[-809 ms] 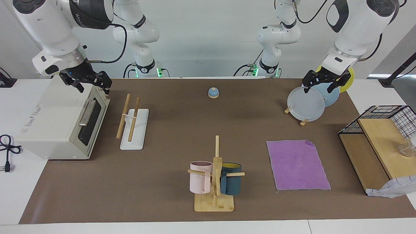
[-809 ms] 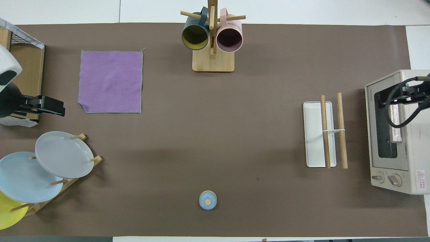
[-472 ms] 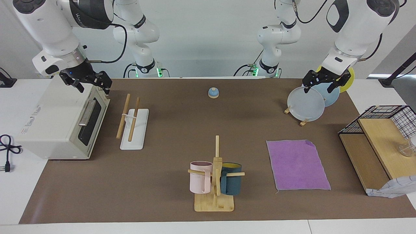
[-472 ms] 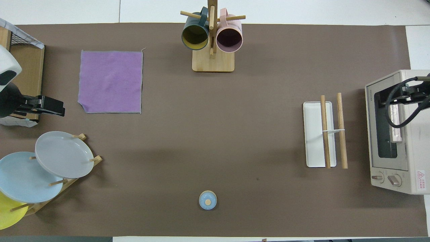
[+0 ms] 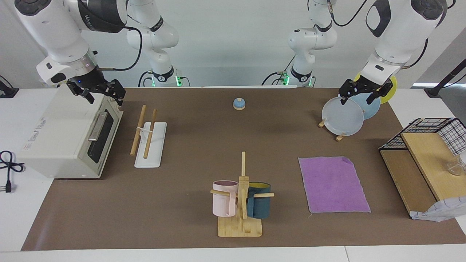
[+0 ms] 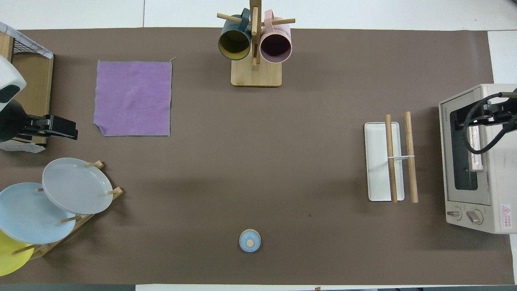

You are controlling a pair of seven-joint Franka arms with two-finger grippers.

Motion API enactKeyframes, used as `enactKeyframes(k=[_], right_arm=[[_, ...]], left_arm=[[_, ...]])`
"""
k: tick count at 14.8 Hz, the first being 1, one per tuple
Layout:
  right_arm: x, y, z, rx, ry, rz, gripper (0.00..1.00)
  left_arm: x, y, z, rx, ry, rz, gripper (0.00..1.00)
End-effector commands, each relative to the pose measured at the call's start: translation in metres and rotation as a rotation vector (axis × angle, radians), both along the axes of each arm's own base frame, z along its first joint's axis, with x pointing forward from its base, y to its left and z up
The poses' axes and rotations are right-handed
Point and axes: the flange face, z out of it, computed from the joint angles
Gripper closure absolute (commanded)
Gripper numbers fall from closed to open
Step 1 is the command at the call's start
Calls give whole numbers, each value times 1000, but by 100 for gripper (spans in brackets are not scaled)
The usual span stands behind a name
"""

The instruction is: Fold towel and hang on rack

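The towel (image 5: 333, 184) lies flat and unfolded on the brown mat (image 5: 189, 174), purple face up, toward my left arm's end of the table. One of its corners nearer to me is turned over a little. Beside it, toward the middle of the table, a bamboo stand (image 5: 240, 218) carries a pink mug (image 5: 223, 198) and a teal mug (image 5: 259, 205). The rack (image 5: 150, 144) sits well apart from the towel, toward my right arm's end, its two wooden rods (image 5: 138, 130) lying parallel above its white base. Just beside the rack stands a white toaster oven (image 5: 65, 140).

My left gripper (image 5: 360, 95) hangs in the air beyond the plate stand (image 5: 340, 137), past the grey plate (image 5: 342, 116) and the blue plate (image 5: 369, 105); its fingers (image 5: 342, 100) are spread apart and it holds nothing. My right gripper (image 5: 103, 96) hangs over the top edge of the toaster oven, fingers apart too, with nothing between them. Neither touches the towel or the rack.

A small blue bell (image 5: 239, 104) sits on the mat near my bases. A wooden shelf (image 5: 418, 171) with a wire basket (image 5: 437, 133) stands at my left arm's end of the table.
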Motion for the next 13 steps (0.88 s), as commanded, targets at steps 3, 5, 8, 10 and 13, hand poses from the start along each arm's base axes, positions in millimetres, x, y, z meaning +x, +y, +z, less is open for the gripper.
enactKeyframes(k=[3,5,8,10,13], right_arm=[[-7,0,0,25,-1,9,0],[-7,0,0,27,-1,12,0],[-7,1,0,26,-1,12,0],[-7,0,0,26,-1,11,0],[-7,1,0,25,-1,12,0]], left_arm=[[17,23,-88,-19,-70,41,0],[41,26,-141,-25,-63,49,0],[68,55,-220,-35,-51,99,5],[77,68,-254,-39,-45,122,5],[81,84,-270,-69,-35,175,8]])
